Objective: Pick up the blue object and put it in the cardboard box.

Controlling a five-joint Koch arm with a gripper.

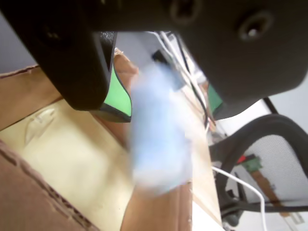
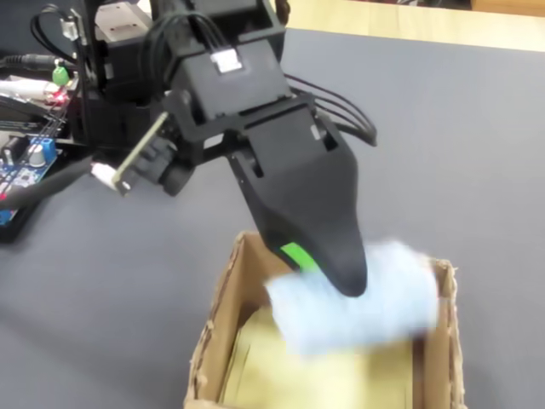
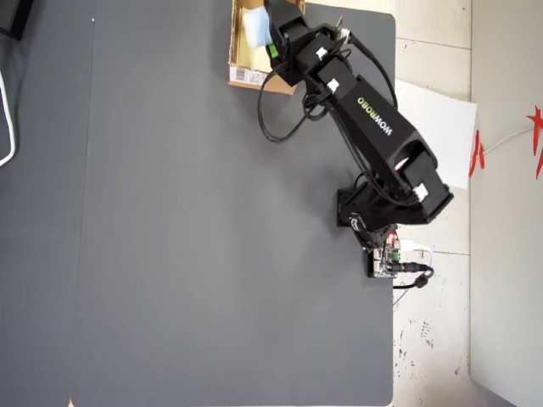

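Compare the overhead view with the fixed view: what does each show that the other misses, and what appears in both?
Only the overhead view shows the whole arm down to its base, the full grey mat and the box's white label. Only the fixed view shows close up the blurred blue object at the hand over the box's pale inside. Both show the cardboard box, the object and the hand.
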